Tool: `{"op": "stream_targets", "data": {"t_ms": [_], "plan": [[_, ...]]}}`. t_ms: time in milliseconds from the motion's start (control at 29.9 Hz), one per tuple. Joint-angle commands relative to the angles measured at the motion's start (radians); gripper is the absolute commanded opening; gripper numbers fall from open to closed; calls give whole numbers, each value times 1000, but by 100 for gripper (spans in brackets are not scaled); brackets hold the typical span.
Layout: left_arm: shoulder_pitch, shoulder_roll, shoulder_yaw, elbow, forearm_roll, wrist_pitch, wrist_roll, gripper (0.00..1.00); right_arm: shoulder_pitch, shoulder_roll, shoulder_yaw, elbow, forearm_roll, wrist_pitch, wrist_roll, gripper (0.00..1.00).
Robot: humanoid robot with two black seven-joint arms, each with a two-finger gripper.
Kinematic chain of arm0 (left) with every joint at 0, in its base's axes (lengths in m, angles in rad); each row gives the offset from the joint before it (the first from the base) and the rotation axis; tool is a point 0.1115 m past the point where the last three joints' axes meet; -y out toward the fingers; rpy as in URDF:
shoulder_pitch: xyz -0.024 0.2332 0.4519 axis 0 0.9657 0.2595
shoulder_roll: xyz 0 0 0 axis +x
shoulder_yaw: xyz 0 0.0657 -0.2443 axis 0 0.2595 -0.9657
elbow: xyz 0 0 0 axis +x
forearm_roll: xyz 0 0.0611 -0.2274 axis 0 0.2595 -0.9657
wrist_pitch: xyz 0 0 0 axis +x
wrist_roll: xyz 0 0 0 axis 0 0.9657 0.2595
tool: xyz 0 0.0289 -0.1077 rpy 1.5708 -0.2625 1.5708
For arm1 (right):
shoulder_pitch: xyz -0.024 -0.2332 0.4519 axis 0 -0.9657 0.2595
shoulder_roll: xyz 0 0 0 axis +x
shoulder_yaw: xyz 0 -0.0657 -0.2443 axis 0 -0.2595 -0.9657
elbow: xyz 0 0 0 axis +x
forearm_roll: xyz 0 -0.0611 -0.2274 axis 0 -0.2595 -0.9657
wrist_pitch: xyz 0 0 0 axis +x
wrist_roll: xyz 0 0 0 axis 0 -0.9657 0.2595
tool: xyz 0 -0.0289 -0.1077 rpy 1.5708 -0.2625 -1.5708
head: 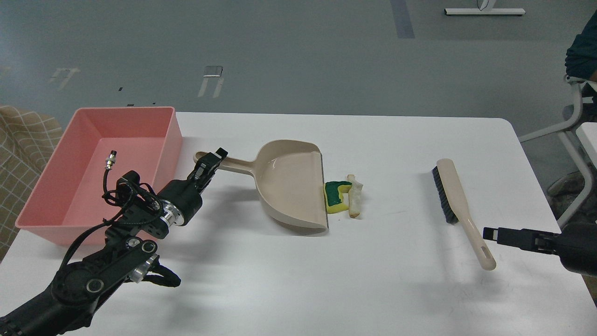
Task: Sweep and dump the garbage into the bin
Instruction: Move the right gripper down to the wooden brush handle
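Observation:
The garbage lies mid-table: a yellow sponge piece with a green top (336, 196) and a white bread wedge (354, 197) right beside it. The beige dustpan (291, 186) lies with its lip touching the sponge's left side. My left gripper (212, 161) is shut on the dustpan's handle. The pink bin (175, 135) stands at the left edge and looks empty. A beige brush with dark bristles (459, 205) lies to the right. My right gripper (489, 231) hovers just right of the brush's handle end; its fingers cannot be told apart.
The white table (298, 289) has its right edge close behind my right arm. A white chair frame (576, 135) and a seated person (580, 56) are off the right side. A checked cloth (23, 135) lies left of the bin.

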Motion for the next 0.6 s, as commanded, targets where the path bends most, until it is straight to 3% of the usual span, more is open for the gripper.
{"op": "stream_targets", "data": {"t_ms": [0, 67, 568], "plan": [[0, 2, 1, -8, 0, 0, 0, 0, -13, 1, 0, -3, -2, 0, -4, 68], [0, 2, 1, -10, 0, 0, 0, 0, -22, 1, 0, -12, -1, 0, -17, 61], [1, 2, 1, -16, 0, 0, 0, 0, -4, 43, 11, -6, 7, 12, -27, 65]]}}
